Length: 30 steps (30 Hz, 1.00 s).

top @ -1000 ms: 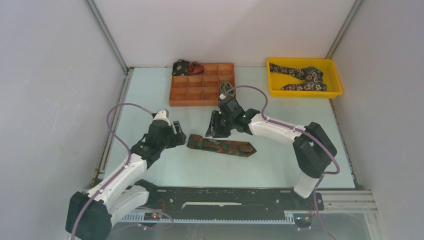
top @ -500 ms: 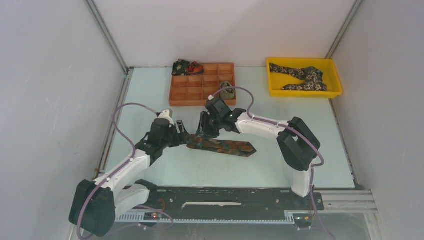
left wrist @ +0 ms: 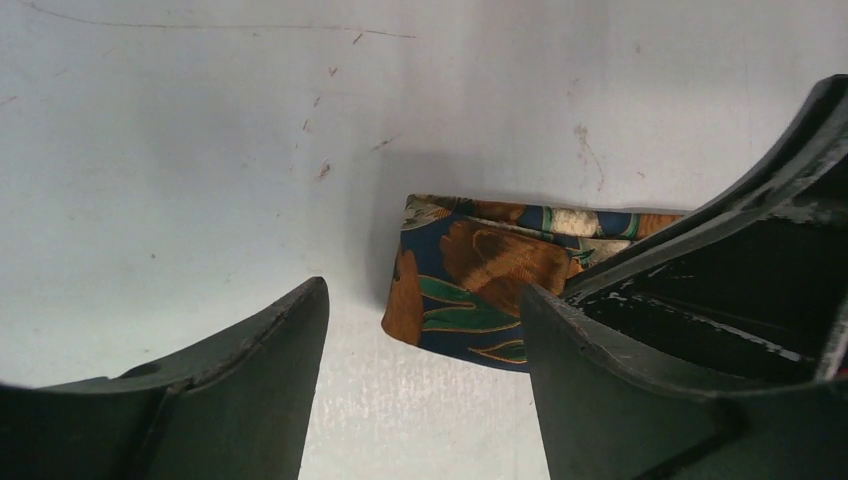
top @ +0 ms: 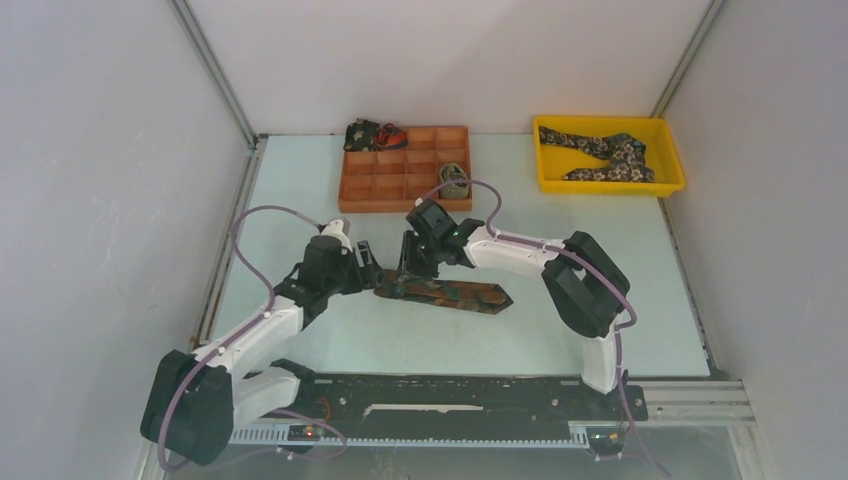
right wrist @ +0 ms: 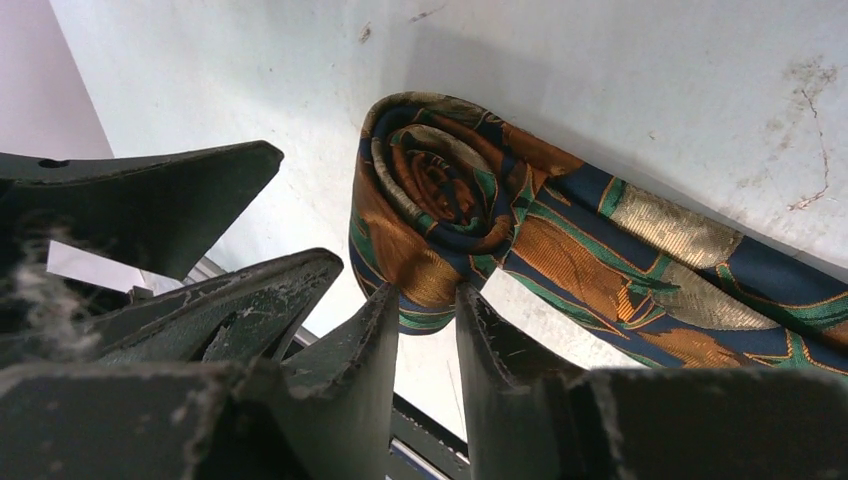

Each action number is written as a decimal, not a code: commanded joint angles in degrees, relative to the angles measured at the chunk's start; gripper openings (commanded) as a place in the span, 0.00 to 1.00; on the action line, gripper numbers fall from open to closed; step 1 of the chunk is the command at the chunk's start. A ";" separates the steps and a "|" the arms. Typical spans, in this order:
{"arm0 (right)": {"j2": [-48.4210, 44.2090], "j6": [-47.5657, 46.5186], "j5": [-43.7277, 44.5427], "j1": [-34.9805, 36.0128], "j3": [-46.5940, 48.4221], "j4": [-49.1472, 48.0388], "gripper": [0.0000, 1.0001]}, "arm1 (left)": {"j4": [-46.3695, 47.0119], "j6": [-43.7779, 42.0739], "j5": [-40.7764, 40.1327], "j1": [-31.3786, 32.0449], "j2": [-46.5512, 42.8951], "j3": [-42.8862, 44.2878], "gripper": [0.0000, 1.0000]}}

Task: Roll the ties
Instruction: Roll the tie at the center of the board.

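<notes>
Rust-and-navy leafy tie (right wrist: 560,250), one end coiled; right pincer (right wrist: 425,295) tight on it, left pincer (left wrist: 422,300) apart.

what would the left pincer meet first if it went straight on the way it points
Most likely the rolled end of the tie, lying just ahead of the open left pincer; depth uncertain.

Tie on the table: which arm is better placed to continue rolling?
Right. The right gripper has its fingers on both sides of the rolled end of the tie; the left gripper hangs open beside it.
</notes>
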<state>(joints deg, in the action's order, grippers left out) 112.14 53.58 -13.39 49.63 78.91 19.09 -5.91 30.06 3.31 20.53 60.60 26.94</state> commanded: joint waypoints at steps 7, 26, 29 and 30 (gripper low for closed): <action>2.56 -1.47 -0.21 -1.66 2.05 0.18 0.26 | 5.56 1.06 5.74 -0.31 2.04 -1.75 0.77; 6.49 -3.54 -1.73 -3.21 1.99 0.07 0.24 | 13.47 1.31 11.16 -1.18 7.16 -3.80 0.75; 6.75 -3.64 -1.73 -3.23 1.80 0.00 0.24 | 14.46 1.54 11.87 -1.41 7.98 -4.20 0.74; 6.82 -3.64 -1.65 -3.29 1.73 -0.05 0.24 | 14.78 1.63 12.27 -1.44 8.40 -4.26 0.74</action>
<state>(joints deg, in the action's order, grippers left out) 116.53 51.44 -17.19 46.63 79.70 19.11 5.48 31.07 13.30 19.73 68.07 23.18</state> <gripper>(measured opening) 0.247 0.746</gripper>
